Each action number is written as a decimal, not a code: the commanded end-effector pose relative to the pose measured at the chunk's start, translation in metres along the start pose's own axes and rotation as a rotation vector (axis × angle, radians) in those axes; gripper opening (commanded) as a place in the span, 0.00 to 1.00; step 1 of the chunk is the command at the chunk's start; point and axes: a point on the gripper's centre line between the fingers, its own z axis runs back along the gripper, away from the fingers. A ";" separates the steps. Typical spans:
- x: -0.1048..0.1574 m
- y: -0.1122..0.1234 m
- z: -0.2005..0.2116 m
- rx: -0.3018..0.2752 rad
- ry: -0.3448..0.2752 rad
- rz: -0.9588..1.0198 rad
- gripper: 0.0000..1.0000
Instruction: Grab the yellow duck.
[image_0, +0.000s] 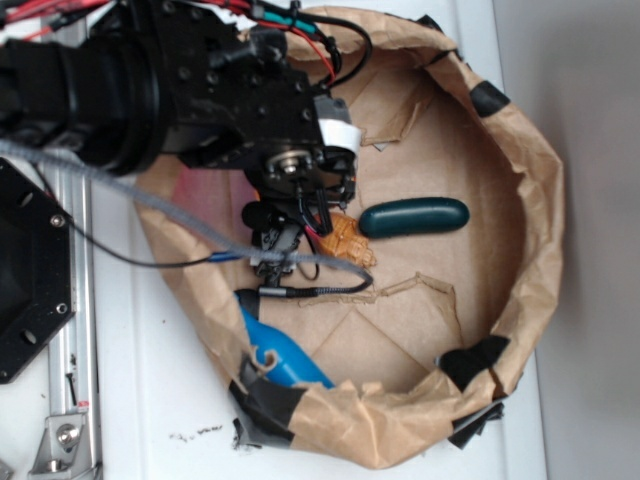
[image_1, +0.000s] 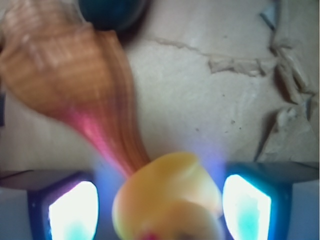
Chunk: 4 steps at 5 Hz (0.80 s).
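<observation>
In the wrist view the yellow duck (image_1: 167, 200) sits between the two glowing fingers (image_1: 72, 212) of the claw (image_1: 160, 210), at the near bottom edge of the picture, its rounded body filling most of the gap and a spot of red showing at its lower edge. The fingers stand apart on either side of it; whether they press on the duck I cannot tell, since the near part is blurred and washed out by glare. Just to the left and farther away lies the tan-brown seashell (image_1: 65, 80), its narrow end running down toward the duck, touching or nearly so. Beyond the shell a dark teal rounded object (image_1: 110, 12) shows at the top edge. In the exterior view the black arm (image_0: 170, 90) reaches down into a brown paper-lined basket (image_0: 530, 200) on the white desk (image_0: 170, 400), hiding the duck; the shell (image_0: 345, 240) peeks out beside the claw, with the dark teal object (image_0: 415, 217) just to its right and a blue object (image_0: 280, 355) near the basket's lower wall.
</observation>
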 end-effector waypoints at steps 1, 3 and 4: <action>0.000 0.016 0.017 0.049 -0.053 0.014 1.00; 0.007 0.007 0.028 0.064 -0.074 -0.023 0.00; 0.009 0.005 0.031 0.056 -0.091 -0.025 0.00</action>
